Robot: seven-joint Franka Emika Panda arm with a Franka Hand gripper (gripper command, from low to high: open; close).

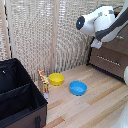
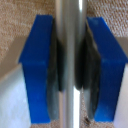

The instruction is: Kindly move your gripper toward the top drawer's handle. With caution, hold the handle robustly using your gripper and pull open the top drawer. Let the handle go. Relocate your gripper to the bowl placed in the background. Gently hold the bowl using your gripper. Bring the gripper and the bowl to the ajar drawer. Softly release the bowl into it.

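From across the room, the arm reaches up to the dresser at the exterior view's right; the bowl [image 1: 56, 78] waits on the table. Up close, the gripper [image 2: 70, 75] clamps the handle [image 2: 70, 30] (slick, rigid metal), squarely mid-bar.

I count two bowls, one yellow bowl [image 1: 56, 78] and one blue bowl [image 1: 78, 88], one black case [image 1: 19, 97], two drawer fronts.

No legible text or labels anywhere.
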